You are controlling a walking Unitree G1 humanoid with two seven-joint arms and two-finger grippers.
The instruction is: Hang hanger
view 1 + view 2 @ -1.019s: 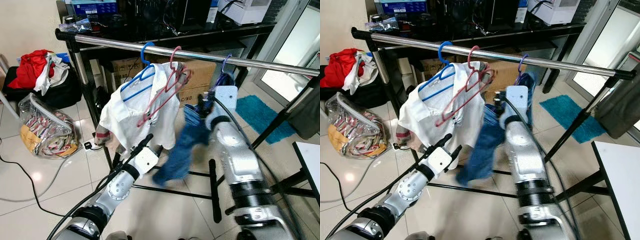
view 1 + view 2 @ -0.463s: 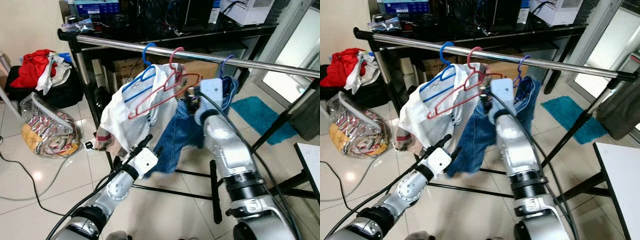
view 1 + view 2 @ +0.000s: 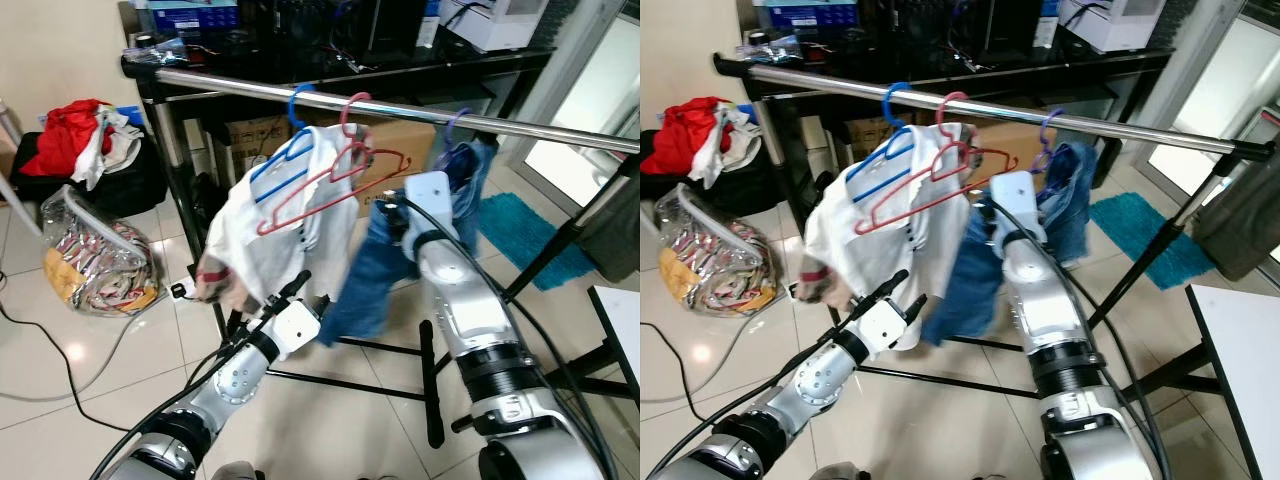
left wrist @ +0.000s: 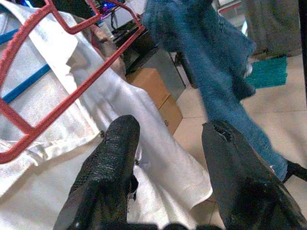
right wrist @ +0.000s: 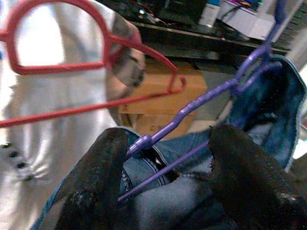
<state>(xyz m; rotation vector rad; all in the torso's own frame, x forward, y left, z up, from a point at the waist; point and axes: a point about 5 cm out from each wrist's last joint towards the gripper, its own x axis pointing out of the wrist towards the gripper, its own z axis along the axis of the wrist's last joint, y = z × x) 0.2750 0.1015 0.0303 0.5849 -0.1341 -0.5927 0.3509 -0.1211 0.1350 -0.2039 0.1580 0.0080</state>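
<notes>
3 hangers sit on the steel rail (image 3: 400, 108): a blue hanger (image 3: 290, 150) carrying a white shirt (image 3: 265, 235), a red hanger (image 3: 335, 175) tilted against that shirt, and a purple hanger (image 5: 206, 93) hooked farther along with blue jeans (image 3: 365, 285) draped from it. The right hand (image 5: 163, 158) reaches just below the rail, its fingers spread to either side of the purple hanger's arm and the denim. The left hand (image 4: 165, 158) hovers lower, fingers wide apart, near the shirt's hem.

Jeans (image 3: 372, 285) blur and hide part of the right hand's fingers.
</notes>
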